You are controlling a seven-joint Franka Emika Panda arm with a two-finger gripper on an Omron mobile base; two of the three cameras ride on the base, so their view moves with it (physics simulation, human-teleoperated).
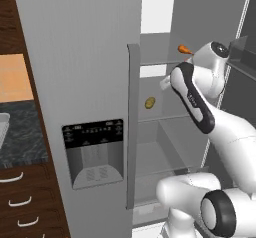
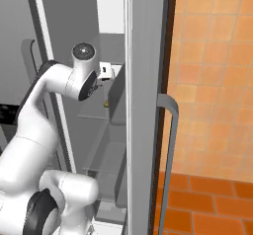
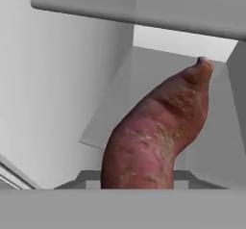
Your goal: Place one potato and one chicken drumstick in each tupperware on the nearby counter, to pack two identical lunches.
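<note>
Inside the open fridge [image 1: 160, 132], in the left base view, the arm reaches over the shelves. A chicken drumstick [image 1: 184, 48] shows bright orange just beside the wrist, and a potato [image 1: 149, 102] lies alone on the shelf below, well apart from it. At the far left edge, a corner of one tupperware [image 1: 2, 127] sits on the counter [image 1: 22, 137]; too little of the tray shows to tell what it holds. In the right base view, the gripper [image 2: 107, 72] points into the fridge at upper-shelf height, its tips masked by the door edge [image 2: 143, 105], with a small yellowish lump [image 2: 105, 102] below it, probably the potato. In the hand view, a reddish-brown potato [image 3: 158, 132] looms close, thick end low and thin end up, under a shelf. I cannot tell whether the pincer is spread or pinching it. The step seems to be fetching a potato: grip the thick end squarely, lift it clear of the shelf, and draw straight back without clipping the shelf above or the door.
</note>
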